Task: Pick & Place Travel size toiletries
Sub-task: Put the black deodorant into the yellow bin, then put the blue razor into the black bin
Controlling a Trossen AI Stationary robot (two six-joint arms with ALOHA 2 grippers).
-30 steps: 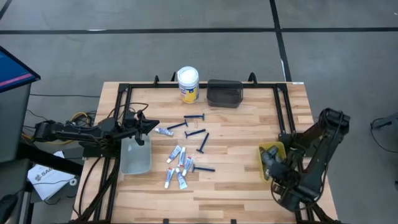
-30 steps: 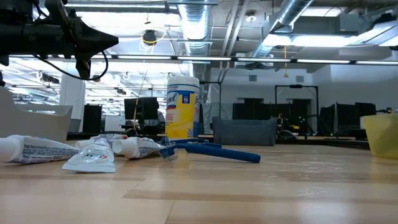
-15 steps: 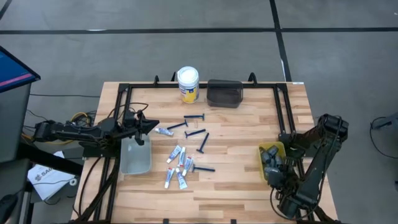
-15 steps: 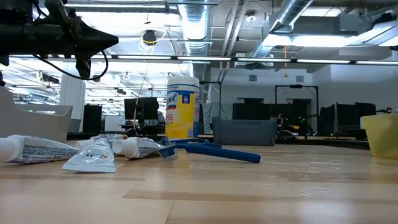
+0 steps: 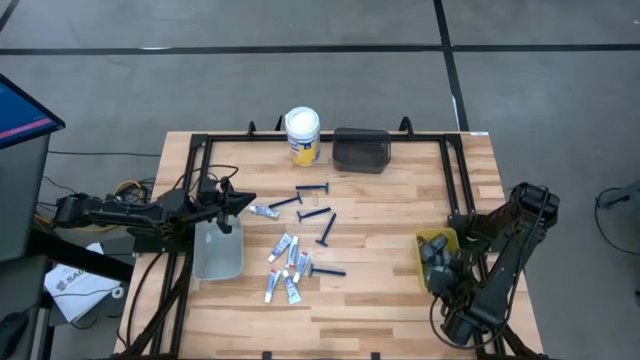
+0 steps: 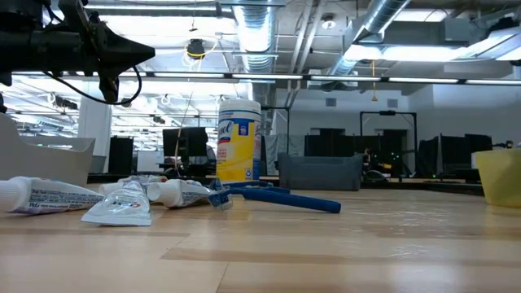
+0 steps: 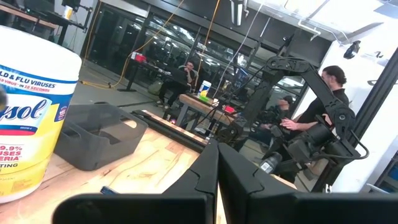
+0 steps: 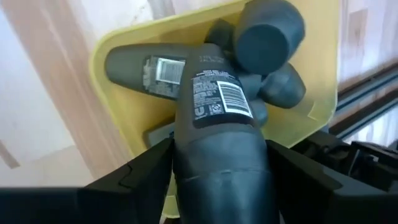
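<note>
Gripping a dark grey pod (image 8: 217, 130) between its two fingers (image 8: 134, 180), right gripper (image 5: 441, 282) poised over the yellow tray (image 5: 424, 243) at the desk's right edge, near the front right corner; barcode label of the held pod turned up. More grey pods (image 8: 143, 65) heaped inside that tray beneath the held one. Left gripper (image 5: 240, 202) hanging above the desk near the left edge, over the far end of the clear tray (image 5: 217, 250); fingers (image 7: 205, 171) closed together, nothing between them. Small white-and-blue tubes (image 5: 287, 270) scattered near the desk's middle, toward the front edge, one further tube (image 5: 263, 211) just beyond the left gripper's tip. Dark-blue razors (image 5: 312, 212) lying loose at mid-desk, one more razor (image 5: 326, 270) touching the tube cluster on its right side. White-lidded yellow jar (image 5: 302, 135) upright at the back edge, dark tray (image 5: 361, 150) just beside it. Low view: tubes (image 6: 122, 201) and a razor (image 6: 281, 198) flat on the wood, jar (image 6: 238, 140) standing behind them.
</note>
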